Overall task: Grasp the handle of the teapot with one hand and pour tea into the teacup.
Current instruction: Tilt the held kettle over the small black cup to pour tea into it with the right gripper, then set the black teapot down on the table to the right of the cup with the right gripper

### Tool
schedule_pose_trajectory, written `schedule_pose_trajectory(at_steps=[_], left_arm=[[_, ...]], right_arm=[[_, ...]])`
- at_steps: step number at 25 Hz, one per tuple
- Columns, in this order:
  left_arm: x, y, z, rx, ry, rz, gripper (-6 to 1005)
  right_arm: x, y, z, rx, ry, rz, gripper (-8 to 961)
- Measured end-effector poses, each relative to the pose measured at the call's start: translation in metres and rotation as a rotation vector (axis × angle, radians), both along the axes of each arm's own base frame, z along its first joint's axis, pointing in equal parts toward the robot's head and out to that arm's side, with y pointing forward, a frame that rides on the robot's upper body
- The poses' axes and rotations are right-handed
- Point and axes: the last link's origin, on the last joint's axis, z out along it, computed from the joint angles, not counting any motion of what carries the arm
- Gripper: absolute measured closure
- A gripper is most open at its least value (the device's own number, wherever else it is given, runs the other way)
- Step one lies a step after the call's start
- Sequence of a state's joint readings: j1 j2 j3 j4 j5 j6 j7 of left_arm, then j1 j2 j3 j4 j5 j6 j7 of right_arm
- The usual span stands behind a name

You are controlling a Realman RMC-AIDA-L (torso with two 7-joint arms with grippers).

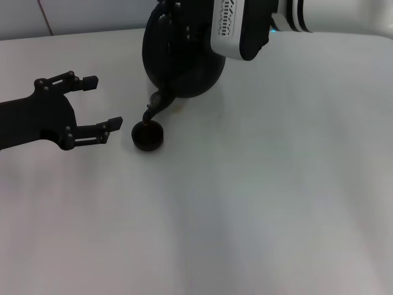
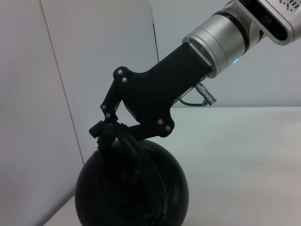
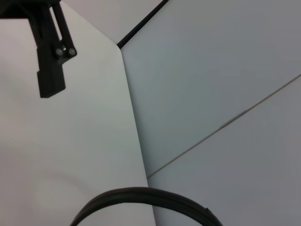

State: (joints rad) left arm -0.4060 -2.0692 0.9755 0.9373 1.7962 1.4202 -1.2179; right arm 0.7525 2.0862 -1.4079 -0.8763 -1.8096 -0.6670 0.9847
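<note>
- R gripper is clamped on the handle, seen in the L wrist view: fingers pinch the bail at its top, pot hangs below them.
- Pot is tipped, spout pointing down and toward the robot, away from the R gripper, well below the wrist.
- Cup sits on the table directly under the spout tip; the spout looks to reach the cup's rim or just above it, can't tell if touching.
- Key relation: spout-to-cup line runs nearly straight down from the pot body, so the pour seems aligned. Judged: the pour is under way or about to end; no tea stream visible.
- L gripper is idle, fingers apart, just beside the cup on the side away from the R arm; nearer to the cup than the R gripper is, but holding nothing.
- Next prob needs only wrist roll to hold or right the pot; risk is the spout knocking the cup.
</note>
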Motion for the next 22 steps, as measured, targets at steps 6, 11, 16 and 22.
schedule_pose_trajectory(at_steps=[6, 11, 16, 22], left_arm=[[0.000, 0.000, 0.000, 0.000, 0.000, 0.001, 139], [-0.001, 0.000, 0.001, 0.001, 0.001, 0.001, 139], [0.000, 0.000, 0.001, 0.003, -0.001, 0.001, 139], [0.001, 0.001, 0.002, 0.009, -0.013, 0.000, 139]], right_arm=[[0.002, -0.001, 0.002, -0.005, 0.042, -0.021, 866], [0.006, -0.004, 0.003, -0.009, 0.074, -0.045, 866], [0.014, -0.008, 0.005, -0.011, 0.149, -0.090, 866], [0.024, -0.015, 0.017, 0.005, 0.316, -0.168, 866]])
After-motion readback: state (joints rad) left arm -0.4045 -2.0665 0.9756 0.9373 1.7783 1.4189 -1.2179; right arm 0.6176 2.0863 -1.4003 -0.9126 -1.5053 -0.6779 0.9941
